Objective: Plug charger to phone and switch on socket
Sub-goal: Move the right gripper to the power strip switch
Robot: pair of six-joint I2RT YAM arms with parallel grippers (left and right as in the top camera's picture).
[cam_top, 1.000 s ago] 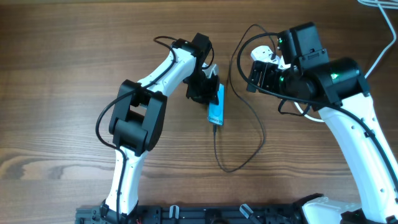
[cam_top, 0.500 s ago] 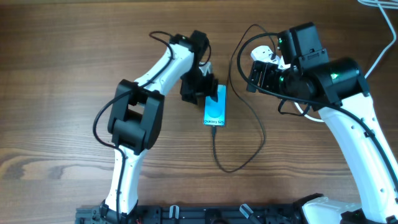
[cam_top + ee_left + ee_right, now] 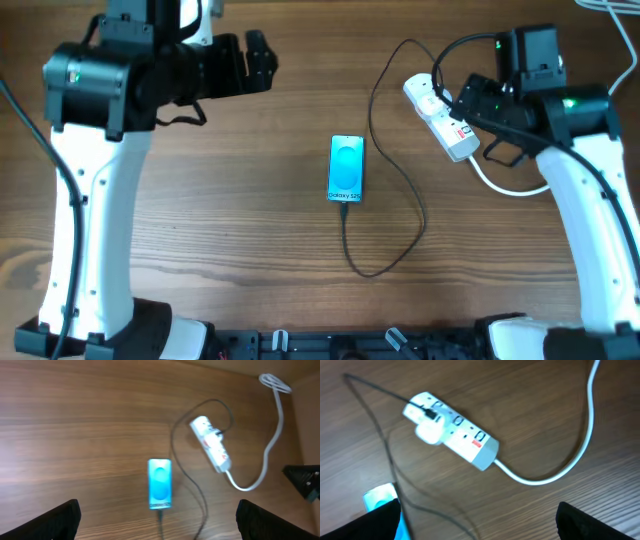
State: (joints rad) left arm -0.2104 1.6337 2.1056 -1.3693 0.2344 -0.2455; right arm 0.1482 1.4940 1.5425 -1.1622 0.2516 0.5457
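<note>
The phone (image 3: 346,168) lies flat mid-table, teal screen up. The charger (image 3: 418,215) is a thin black cable. Its tip meets the phone's near end, and it loops right and back up to a white plug (image 3: 429,431) seated in the socket (image 3: 443,118). The socket is a white strip with red switches (image 3: 476,444). My left gripper (image 3: 266,62) hangs open at the far left, well away from the phone and holding nothing. My right gripper (image 3: 484,120) hovers open above the socket's cord end, also holding nothing. Both wrist views show wide-set black fingertips (image 3: 62,519) (image 3: 590,521) over bare wood.
A thick white cord (image 3: 515,185) runs from the socket toward the right edge and reappears at the far right corner (image 3: 612,12). The charger's loop (image 3: 375,270) reaches toward the front of the wooden table (image 3: 230,220). A black rail (image 3: 330,345) lines the front edge.
My left gripper opened, let go of the phone and pulled back to the far left; the phone now lies flat. My right arm drew back to the right, uncovering the socket.
</note>
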